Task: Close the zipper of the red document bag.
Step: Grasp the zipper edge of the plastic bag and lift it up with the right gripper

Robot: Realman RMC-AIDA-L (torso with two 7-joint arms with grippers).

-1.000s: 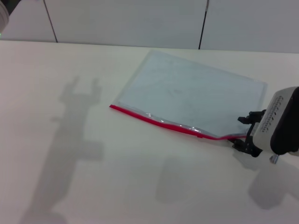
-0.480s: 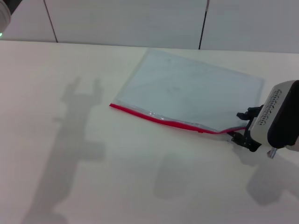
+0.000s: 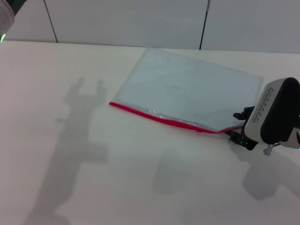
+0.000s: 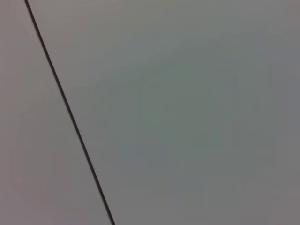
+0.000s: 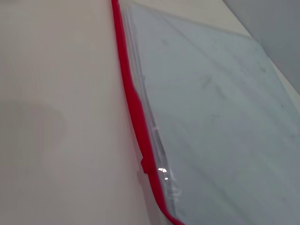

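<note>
Up close, the right wrist view shows the zipper (image 5: 133,101) along the red document bag (image 5: 211,122); the right gripper (image 3: 240,129) appears only from the head, jaws unreadable.

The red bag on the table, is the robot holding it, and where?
The right gripper is at the right-hand corner of the red document bag, at the end of the zipper. Whether it actually pinches that corner cannot be told. The left gripper is out of view.
</note>
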